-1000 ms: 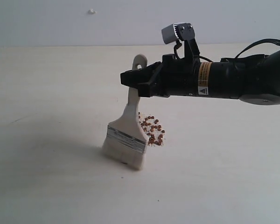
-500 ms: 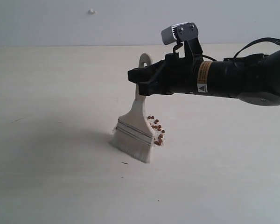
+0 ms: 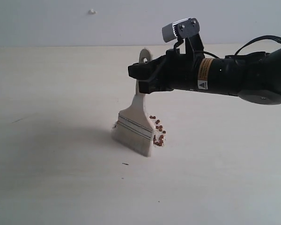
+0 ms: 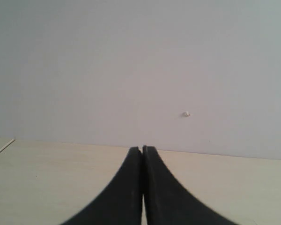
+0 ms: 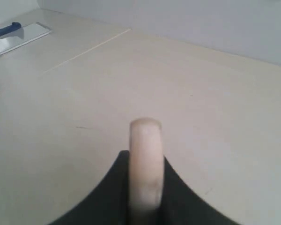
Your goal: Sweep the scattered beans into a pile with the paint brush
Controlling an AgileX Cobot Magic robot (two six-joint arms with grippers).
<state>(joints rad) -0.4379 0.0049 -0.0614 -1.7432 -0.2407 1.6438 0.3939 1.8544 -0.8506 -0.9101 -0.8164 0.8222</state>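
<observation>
The pale bench (image 3: 61, 187) runs back to a plain grey-white wall (image 3: 47, 23). The black right arm (image 3: 243, 79) reaches over it from the right. It bears a yellow label (image 3: 204, 75) with a warning triangle, but the print is too small to read. A silver wrist camera (image 3: 179, 32) sits on top of the arm.

The right claw (image 3: 137, 78) is clamped on the upper handle of the paint brush (image 3: 135, 117), just under its holed end. The brush leans, with its white bristles (image 3: 131, 140) pressed on the bench below the silver ferrule (image 3: 136, 127). Tight against its right side lies the pile (image 3: 158, 133) of reddish-brown beans (image 3: 160, 127) and whitish crumbs, partly hidden by the brush head.

The left claw (image 4: 142, 150) is closed on nothing and points at the wall. Far across the bench lies what may be a blue-handled flat tool (image 5: 18, 36). A dark fleck (image 3: 125, 163) lies near the bristles, and a white speck (image 3: 92, 11) marks the wall.
</observation>
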